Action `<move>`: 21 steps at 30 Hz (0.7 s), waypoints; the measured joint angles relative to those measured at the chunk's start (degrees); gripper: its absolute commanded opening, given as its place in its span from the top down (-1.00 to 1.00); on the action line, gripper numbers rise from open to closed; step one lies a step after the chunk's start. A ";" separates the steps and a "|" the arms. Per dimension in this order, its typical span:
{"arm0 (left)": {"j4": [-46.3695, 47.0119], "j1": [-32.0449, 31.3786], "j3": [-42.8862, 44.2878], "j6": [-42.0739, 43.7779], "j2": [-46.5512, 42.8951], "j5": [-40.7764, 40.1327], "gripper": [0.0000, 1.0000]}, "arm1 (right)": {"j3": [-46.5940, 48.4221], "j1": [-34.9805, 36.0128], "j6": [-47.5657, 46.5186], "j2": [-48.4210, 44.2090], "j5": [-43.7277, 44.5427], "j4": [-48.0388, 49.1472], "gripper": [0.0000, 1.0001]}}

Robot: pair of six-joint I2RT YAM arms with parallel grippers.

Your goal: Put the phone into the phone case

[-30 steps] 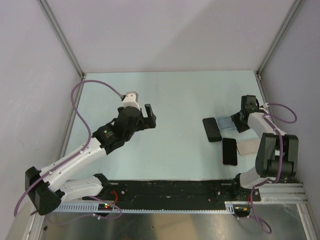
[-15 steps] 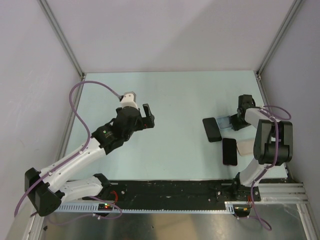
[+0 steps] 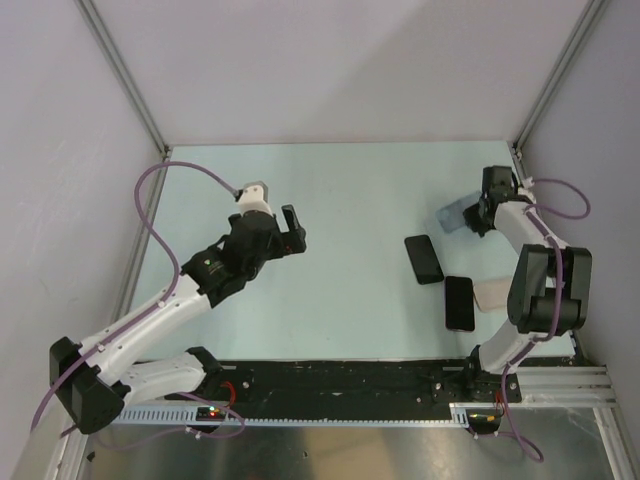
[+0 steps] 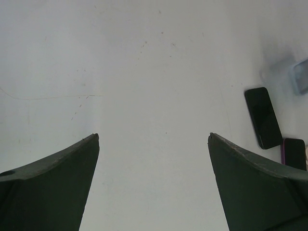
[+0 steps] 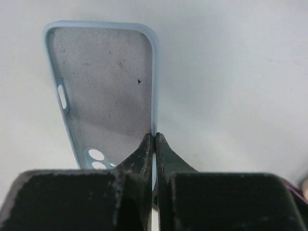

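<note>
The right gripper (image 5: 154, 137) is clenched on the side rim of a pale blue case (image 5: 106, 82), whose shell holds nothing. The phone (image 3: 460, 302) lies flat at 4 o'clock on the table (image 3: 360, 190), outside any case, with the phone case (image 3: 424, 259) lifted off the table. The left gripper (image 4: 154, 137) hangs released toward 9 o'clock, grasping nothing.
</note>
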 measured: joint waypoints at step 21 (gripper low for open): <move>-7.28 9.97 -11.89 -15.65 -13.16 -4.20 -0.97 | 8.46 46.62 26.38 3.82 2.89 -1.68 0.46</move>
